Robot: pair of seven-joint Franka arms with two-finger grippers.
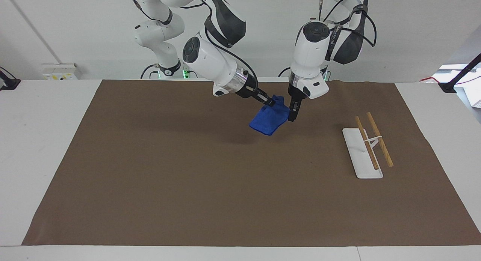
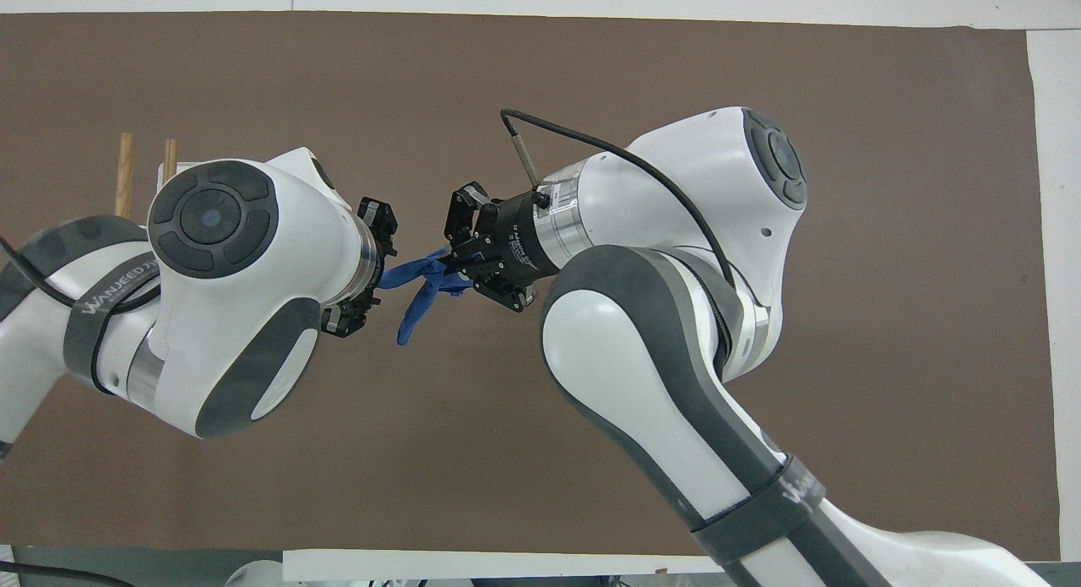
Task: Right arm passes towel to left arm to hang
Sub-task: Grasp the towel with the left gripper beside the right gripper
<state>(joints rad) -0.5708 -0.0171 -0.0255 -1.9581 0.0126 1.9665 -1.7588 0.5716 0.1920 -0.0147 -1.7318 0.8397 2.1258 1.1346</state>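
The blue towel (image 1: pixel 267 121) hangs in the air over the brown mat, midway between the arms; it also shows in the overhead view (image 2: pixel 416 293). My right gripper (image 1: pixel 270 101) is shut on the towel's top edge and shows in the overhead view (image 2: pixel 453 269). My left gripper (image 1: pixel 292 117) points down right beside the towel's edge toward the left arm's end of the table. In the overhead view the towel's corner runs under the left gripper (image 2: pixel 372 270). I cannot tell whether they touch.
A white rack base (image 1: pixel 361 156) with two wooden rods (image 1: pixel 380 139) stands on the brown mat (image 1: pixel 188 186) toward the left arm's end. The rods' tips show in the overhead view (image 2: pixel 125 175). White table borders the mat.
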